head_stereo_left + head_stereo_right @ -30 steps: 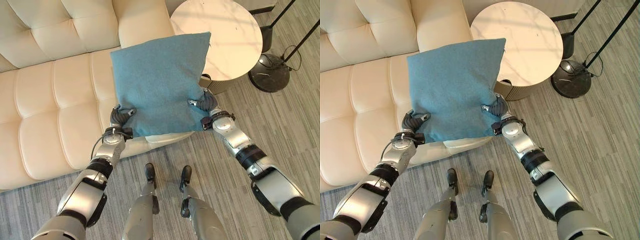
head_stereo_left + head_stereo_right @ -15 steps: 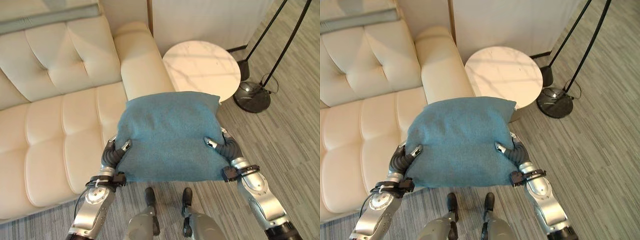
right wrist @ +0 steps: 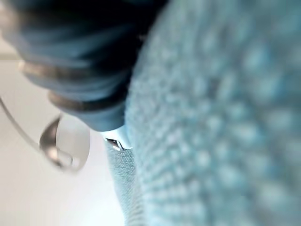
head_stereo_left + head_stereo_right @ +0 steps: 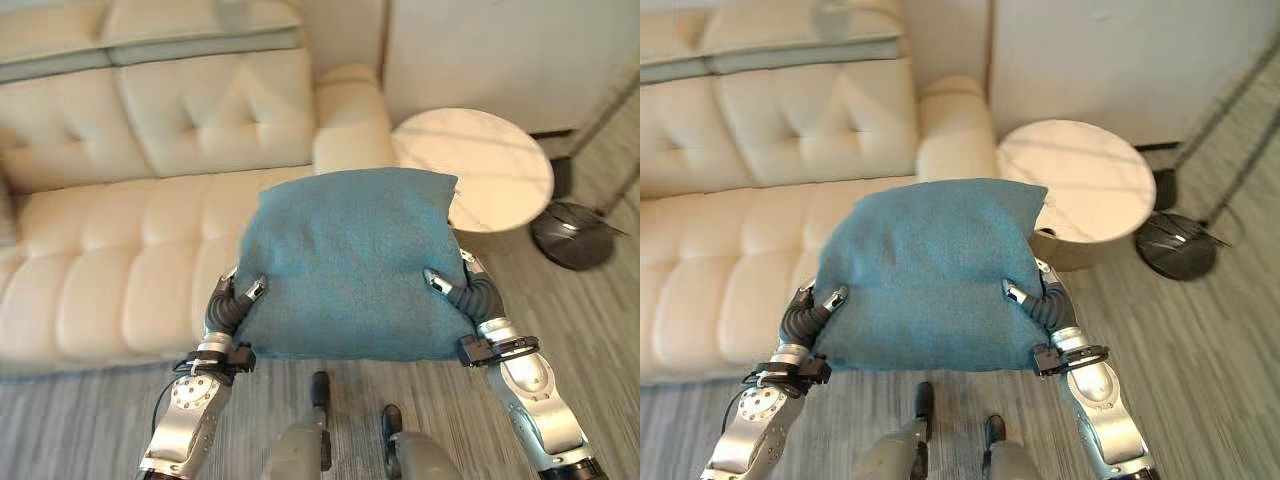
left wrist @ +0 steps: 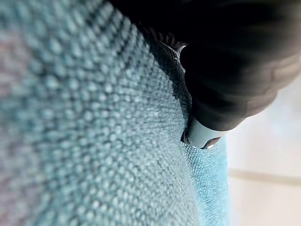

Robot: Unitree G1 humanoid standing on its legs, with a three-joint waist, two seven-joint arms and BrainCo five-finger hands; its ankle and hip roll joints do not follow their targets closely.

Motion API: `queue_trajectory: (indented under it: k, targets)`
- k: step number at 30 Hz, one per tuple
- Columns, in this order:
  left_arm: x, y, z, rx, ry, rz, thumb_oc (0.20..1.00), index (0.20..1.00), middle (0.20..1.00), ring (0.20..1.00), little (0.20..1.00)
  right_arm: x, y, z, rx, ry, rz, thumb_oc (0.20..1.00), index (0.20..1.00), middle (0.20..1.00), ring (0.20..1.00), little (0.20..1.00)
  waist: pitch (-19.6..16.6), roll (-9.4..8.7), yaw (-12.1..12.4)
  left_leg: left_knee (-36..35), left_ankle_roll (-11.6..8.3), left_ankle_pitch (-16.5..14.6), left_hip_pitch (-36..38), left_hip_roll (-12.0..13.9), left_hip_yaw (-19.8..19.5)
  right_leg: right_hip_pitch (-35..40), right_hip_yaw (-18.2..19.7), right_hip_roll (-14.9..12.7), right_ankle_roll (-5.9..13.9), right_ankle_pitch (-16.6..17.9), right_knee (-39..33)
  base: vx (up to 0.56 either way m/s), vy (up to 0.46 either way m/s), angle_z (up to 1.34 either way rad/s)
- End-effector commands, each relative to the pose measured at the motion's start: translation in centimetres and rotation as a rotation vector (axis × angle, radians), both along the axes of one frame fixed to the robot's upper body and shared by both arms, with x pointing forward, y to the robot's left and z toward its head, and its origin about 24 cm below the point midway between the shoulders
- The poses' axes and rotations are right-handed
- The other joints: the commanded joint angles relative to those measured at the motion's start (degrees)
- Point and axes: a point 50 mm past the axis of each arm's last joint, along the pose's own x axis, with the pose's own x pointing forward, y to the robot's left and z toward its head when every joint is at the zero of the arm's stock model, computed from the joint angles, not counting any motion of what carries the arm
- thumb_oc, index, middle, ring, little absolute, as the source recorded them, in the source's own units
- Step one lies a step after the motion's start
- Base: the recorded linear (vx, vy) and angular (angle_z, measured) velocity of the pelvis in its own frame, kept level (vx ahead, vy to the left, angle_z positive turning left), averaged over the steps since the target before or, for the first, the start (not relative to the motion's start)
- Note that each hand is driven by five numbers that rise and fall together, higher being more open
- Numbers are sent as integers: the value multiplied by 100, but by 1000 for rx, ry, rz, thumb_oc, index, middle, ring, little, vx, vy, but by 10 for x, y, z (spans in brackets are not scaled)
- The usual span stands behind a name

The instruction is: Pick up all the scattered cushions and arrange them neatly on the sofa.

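Now, from my left: the cream sofa point(image 4: 120, 250) stretches along the wall, its tufted seat just past my arms. My left hand point(image 4: 228, 305) grips the near left edge of the blue cushion point(image 4: 350, 265), thumb pinching on top. I hold the cushion up in the air, flat, above the sofa's right end by the armrest. My right hand point(image 4: 462, 292) clamps its near right edge likewise. Beyond sits a round marble side table point(image 4: 480, 165), then a black lamp base point(image 4: 578, 232).

head eyes look down, share sofa point(image 4: 130, 260); wrist views close.
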Motion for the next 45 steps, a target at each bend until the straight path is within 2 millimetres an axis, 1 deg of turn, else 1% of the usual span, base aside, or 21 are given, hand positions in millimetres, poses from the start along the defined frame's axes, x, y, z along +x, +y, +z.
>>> queue_trajectory:
  k: [1,3,6,8,10,16,20,23,25,26,27,29,31,32,34,38,40,41,42,44,45]
  targets:
    - [14,-26,53,8,-292,-163,200,200,200,200,200,0,18,56,49,-325,70,200,200,200,200,200,-211,-532,-380,559,288,-389,-104,-282,758,830,-195,-261,421,-214,-871,-123,28,60]
    - [14,-29,50,5,-275,-183,200,200,200,200,200,-3,17,52,33,-305,75,200,200,200,200,200,-253,-632,-485,911,384,-767,64,-283,760,807,-366,-439,466,-80,-902,-131,28,67]
    - [17,-36,50,-10,-275,-210,200,200,200,200,200,-5,11,49,23,-290,62,200,200,200,200,200,-389,-722,-701,1245,407,-1296,567,-42,1010,720,-707,-665,487,41,-929,-56,39,57]
    - [18,-39,47,-15,-262,-222,200,200,200,200,200,-6,9,48,33,-283,52,200,200,200,200,200,-483,-644,-787,908,345,-1244,962,59,1118,782,-880,-676,527,11,-1008,48,70,55]
    - [19,-41,46,-9,-257,-229,200,200,200,200,200,-5,6,46,32,-272,34,200,200,200,200,200,-541,-626,-823,734,311,-1184,1011,66,1140,873,-1028,-749,559,73,-1072,119,148,65]
    - [15,-32,45,32,-248,-205,200,200,200,200,200,0,17,45,53,-257,79,200,200,200,200,200,-528,-689,-697,785,396,-1358,984,-98,985,1015,-947,-855,625,125,-1124,87,143,12]
    - [9,-16,41,53,-227,-149,200,200,200,200,200,3,28,45,84,-244,134,200,200,200,200,200,-537,-783,-468,883,586,-1538,904,-242,909,935,-776,-978,748,113,-955,108,197,-7]
    - [8,-11,42,71,-228,-134,200,200,200,200,200,3,32,44,96,-241,150,200,200,200,200,200,-502,-784,-371,918,719,-1661,897,-366,833,793,-699,-1104,826,55,-551,100,203,-7]
    - [8,-9,44,82,-231,-126,200,200,200,200,200,3,35,47,98,-253,168,200,200,200,200,200,-435,-768,-328,950,861,-1743,937,-478,765,536,-645,-1261,873,225,132,87,201,-13]
    - [8,-9,44,82,-231,-126,200,200,200,200,200,3,35,47,98,-254,168,200,200,200,200,200,-455,-771,-326,937,864,-1717,908,-480,771,500,-639,-1262,872,243,130,93,232,-8]
    - [7,-8,45,89,-234,-130,200,200,200,200,200,2,39,49,103,-260,189,200,200,200,200,200,-353,-717,-323,935,996,-1798,1012,-552,686,193,-524,-1303,849,346,861,87,219,-1]
    - [9,-10,43,103,-227,-133,200,200,200,200,200,2,41,46,96,-252,199,200,200,200,200,200,-217,-635,-369,934,1061,-1896,1213,-617,614,-168,-437,-1215,823,340,1397,152,222,8]
    - [8,-12,41,102,-223,-148,200,200,200,200,200,2,40,46,86,-248,204,200,200,200,200,200,-172,-579,-455,816,1040,-1927,1482,-715,483,-464,-364,-899,776,231,1249,236,110,22]
    - [7,-12,42,102,-228,-153,200,200,200,200,200,1,39,47,81,-252,210,200,200,200,200,200,-176,-576,-484,752,1026,-1935,1565,-763,461,-568,-398,-843,780,273,967,259,52,30]
    - [5,-12,42,102,-228,-157,200,200,200,200,200,1,39,49,84,-258,224,200,200,200,200,200,-132,-577,-563,644,999,-2016,1812,-830,413,-815,-610,-781,796,440,470,266,26,34]
    - [8,-15,41,91,-235,-160,200,200,200,200,200,0,33,47,88,-248,213,200,200,200,200,200,-154,-611,-775,562,851,-2186,2276,-997,137,-1104,-1006,-608,994,838,-640,371,-19,38]
    - [7,-16,40,92,-232,-163,200,200,200,200,200,-2,31,46,86,-242,210,200,200,200,200,200,-169,-582,-829,559,801,-2230,2404,-974,61,-1105,-1166,-611,1004,891,-786,322,-67,39]
    - [5,-20,41,81,-239,-193,200,200,200,200,200,-8,27,45,98,-242,207,200,200,200,200,200,-279,-614,-867,626,740,-2306,2538,-1001,-85,-869,-1117,-599,911,963,-1090,356,-112,44]
    - [3,-21,38,74,-231,-190,200,200,200,200,200,-10,25,45,92,-242,203,200,200,200,200,200,-344,-562,-876,755,655,-2250,2557,-949,-94,-741,-1043,-530,841,1018,-1100,460,-154,69]
    - [3,-25,35,63,-215,-204,200,200,200,200,200,-10,17,41,63,-225,167,200,200,200,200,200,-422,-502,-957,1449,325,-1805,2324,-852,-109,-571,-960,-452,751,1071,-1028,316,-117,82]
    - [3,-25,34,53,-212,-214,200,200,200,200,200,-10,15,42,48,-229,159,200,200,200,200,200,-439,-524,-1000,1881,218,-1609,2092,-764,-10,-500,-1008,-527,700,1050,-1031,274,-70,65]
